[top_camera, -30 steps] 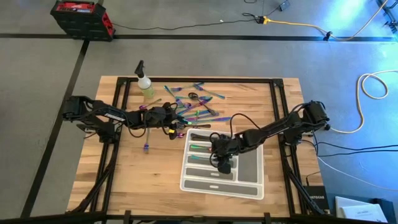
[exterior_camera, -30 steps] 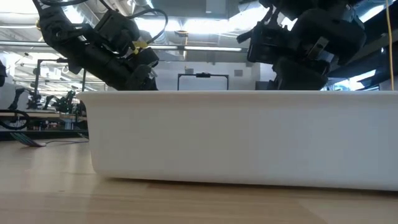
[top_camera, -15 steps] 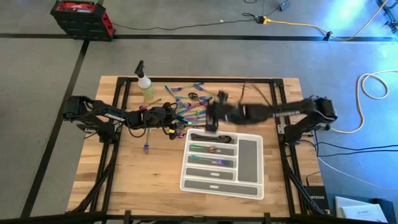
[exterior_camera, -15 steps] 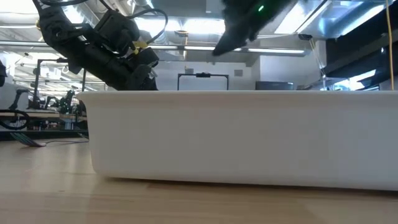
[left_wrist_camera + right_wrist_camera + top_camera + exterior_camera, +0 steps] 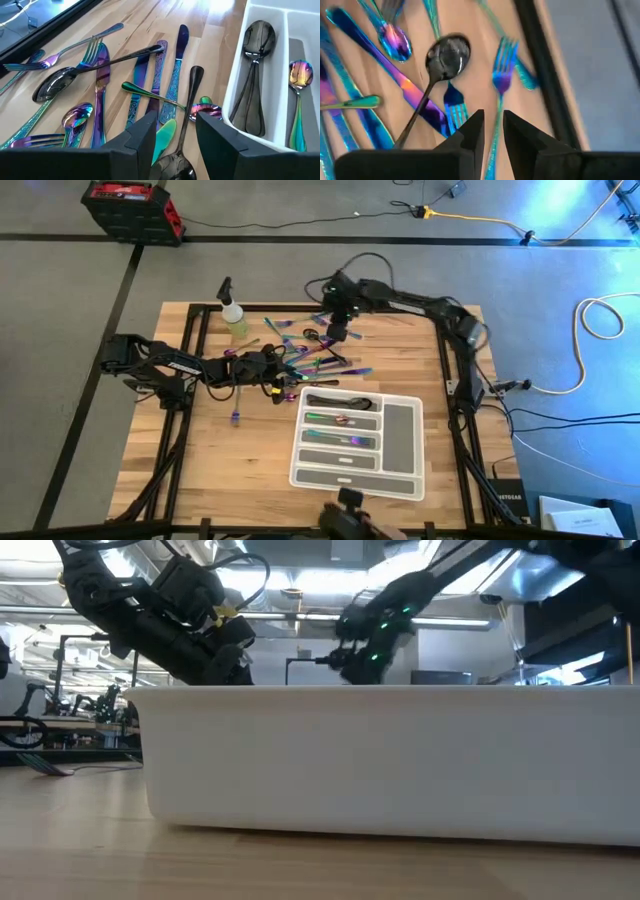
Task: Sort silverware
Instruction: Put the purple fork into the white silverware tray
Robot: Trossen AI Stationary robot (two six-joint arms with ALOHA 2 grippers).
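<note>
The loose silverware (image 5: pixel 318 356) lies in a heap on the far middle of the wooden table: iridescent forks, knives and spoons, and a few dark spoons. My left gripper (image 5: pixel 288 376) is low at the heap's near left side, open. Its fingers (image 5: pixel 142 137) stand on either side of a dark spoon (image 5: pixel 186 117). Whether they touch it, I cannot tell. My right gripper (image 5: pixel 338 332) hangs over the heap's far side, pointing down. Its fingers stand a narrow gap apart with nothing between them, above a blue fork (image 5: pixel 501 67) and a dark spoon (image 5: pixel 447 54).
The white compartment tray (image 5: pixel 402 436) stands near the table's middle right, with dark spoons (image 5: pixel 257 47) in its far slot and iridescent pieces in the slots nearer to me. A yellow-green spray bottle (image 5: pixel 234 316) stands at the far left. One small piece (image 5: pixel 236 416) lies alone left of the tray.
My right gripper has swung from above the tray toward the table's far edge, rising a little, and now hangs over the far side of the loose heap. Nothing on the table has shifted.
</note>
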